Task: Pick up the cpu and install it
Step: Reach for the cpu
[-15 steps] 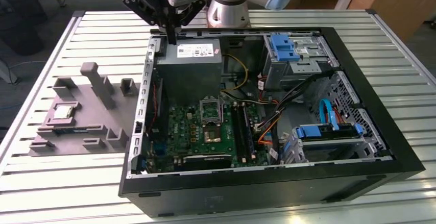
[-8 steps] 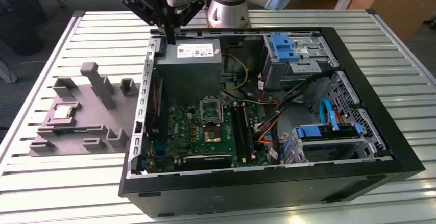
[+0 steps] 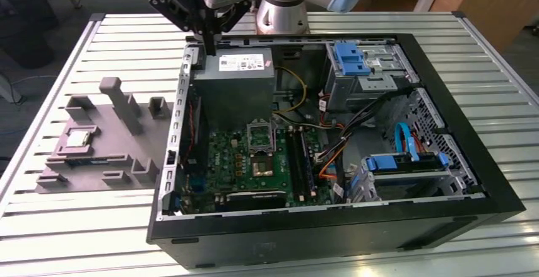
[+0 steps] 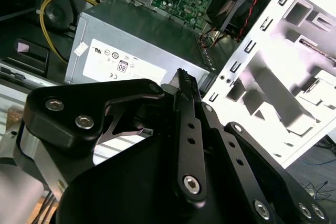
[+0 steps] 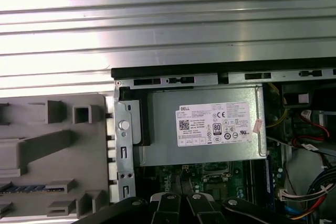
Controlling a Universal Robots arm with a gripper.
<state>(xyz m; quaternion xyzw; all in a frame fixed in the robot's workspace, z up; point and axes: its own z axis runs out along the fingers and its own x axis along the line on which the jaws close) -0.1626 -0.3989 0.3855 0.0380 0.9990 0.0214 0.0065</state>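
Note:
The cpu (image 3: 78,139), a small silvery square chip, lies in a recess of the grey holder block (image 3: 101,141) on the table, at the exterior view's left of the PC case (image 3: 337,226). My gripper (image 3: 209,45) hangs above the case's back corner on that same side, over the grey power supply (image 3: 236,81). It is well apart from the cpu. Its black fingers (image 4: 185,80) are drawn together to one tip with nothing between them. The metal-framed socket (image 3: 260,135) sits on the green motherboard (image 3: 252,163) inside the case.
The open case holds drive cages with blue brackets (image 3: 349,58), bundled cables (image 3: 370,116) and a memory stick slot row (image 3: 299,160). The holder block has upright posts (image 3: 122,103) and a memory stick (image 3: 93,160). The table is slatted metal (image 5: 157,24).

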